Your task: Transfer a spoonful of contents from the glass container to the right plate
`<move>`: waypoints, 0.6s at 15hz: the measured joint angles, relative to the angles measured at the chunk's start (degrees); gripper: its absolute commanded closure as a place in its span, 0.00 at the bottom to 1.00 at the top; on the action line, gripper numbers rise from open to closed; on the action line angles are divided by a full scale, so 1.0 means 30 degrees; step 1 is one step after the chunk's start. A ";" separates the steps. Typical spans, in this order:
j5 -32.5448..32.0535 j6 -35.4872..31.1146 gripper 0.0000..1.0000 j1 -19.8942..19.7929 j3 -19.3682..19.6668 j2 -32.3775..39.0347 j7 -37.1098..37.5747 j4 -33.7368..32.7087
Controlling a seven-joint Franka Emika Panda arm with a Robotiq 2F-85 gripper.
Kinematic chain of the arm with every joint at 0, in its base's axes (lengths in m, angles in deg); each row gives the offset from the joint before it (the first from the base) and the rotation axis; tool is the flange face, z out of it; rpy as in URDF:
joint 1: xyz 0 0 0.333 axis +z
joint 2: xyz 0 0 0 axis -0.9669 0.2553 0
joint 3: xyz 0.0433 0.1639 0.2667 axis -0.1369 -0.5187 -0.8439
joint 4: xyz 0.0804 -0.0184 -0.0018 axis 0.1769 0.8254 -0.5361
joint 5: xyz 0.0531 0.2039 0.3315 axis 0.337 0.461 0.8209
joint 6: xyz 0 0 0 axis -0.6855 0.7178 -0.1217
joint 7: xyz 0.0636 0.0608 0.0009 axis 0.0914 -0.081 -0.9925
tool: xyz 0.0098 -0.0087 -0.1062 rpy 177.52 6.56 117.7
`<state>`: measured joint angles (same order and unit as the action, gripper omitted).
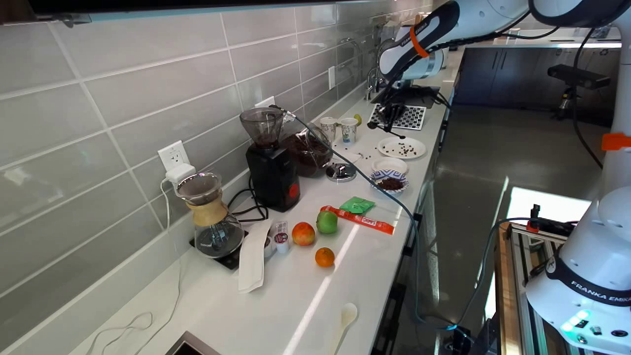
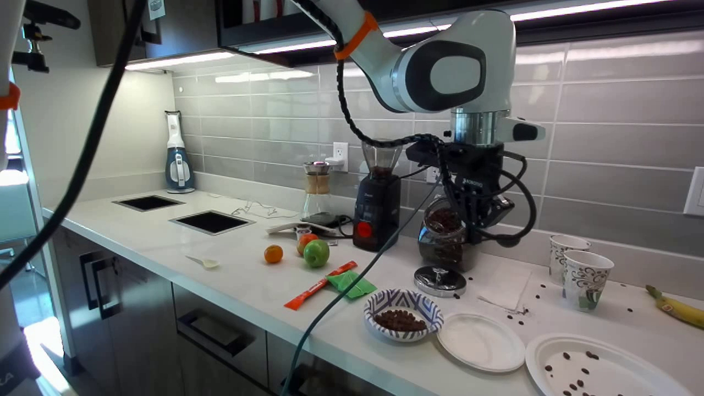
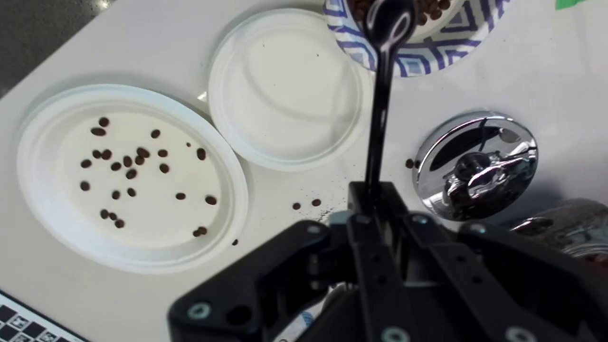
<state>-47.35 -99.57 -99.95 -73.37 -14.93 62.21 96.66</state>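
1. Found jaws clamped on black spoon (image 3: pixel 383 92), pointed lengthwise toward blue-patterned bowl (image 3: pixel 444 54) in wrist view.
2. Located glass coffee-bean jar (image 3: pixel 570 227) right of jaws, same view.
3. Judged swing toward jar necessary for scooping.

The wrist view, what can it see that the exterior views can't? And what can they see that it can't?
Only the wrist view clearly shows the gripper shut on the handle of the black spoon.

Only in both exterior views: the orange, the green apple, the black grinder.

All views show the oval plate with dark beans, the small plate, the patterned bowl, the shiny lid and at least part of the glass jar.
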 measured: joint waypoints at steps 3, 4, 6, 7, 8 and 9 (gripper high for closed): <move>0.0832 -0.0089 0.98 -0.0355 0.0474 0.0137 0.1633 -0.0028; 0.1110 -0.0123 0.98 -0.0469 0.0595 0.0203 0.2151 -0.0063; 0.1625 -0.0136 0.98 -0.0687 0.0771 0.0401 0.3053 -0.0224; 0.1810 -0.0149 0.98 -0.0763 0.0855 0.0519 0.3426 -0.0314; 0.1949 -0.0152 0.98 -0.0840 0.0915 0.0660 0.3787 -0.0438; 0.2057 -0.0152 0.98 -0.0914 0.0948 0.0835 0.4156 -0.0612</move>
<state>-41.18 -100.02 -102.69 -70.52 -12.42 74.68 94.82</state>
